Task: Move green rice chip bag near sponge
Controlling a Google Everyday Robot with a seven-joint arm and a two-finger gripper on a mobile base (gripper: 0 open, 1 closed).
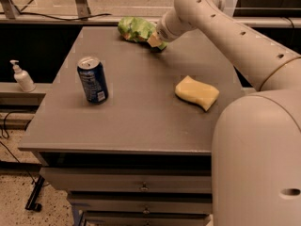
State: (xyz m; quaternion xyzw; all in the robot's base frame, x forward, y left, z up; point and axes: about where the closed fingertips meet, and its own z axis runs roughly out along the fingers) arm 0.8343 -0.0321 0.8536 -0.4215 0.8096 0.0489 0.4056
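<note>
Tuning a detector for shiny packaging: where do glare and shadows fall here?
Camera view: warm, dim light; the green rice chip bag shows faint glossy highlights, the blue can glints on top, the sponge casts a soft shadow on the table, and the gripper, at the bag's right edge, darkens the surface beneath it.

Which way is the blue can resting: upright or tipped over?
Upright: the blue can stands on its base, top up. The gripper is at the green rice chip bag.
</note>
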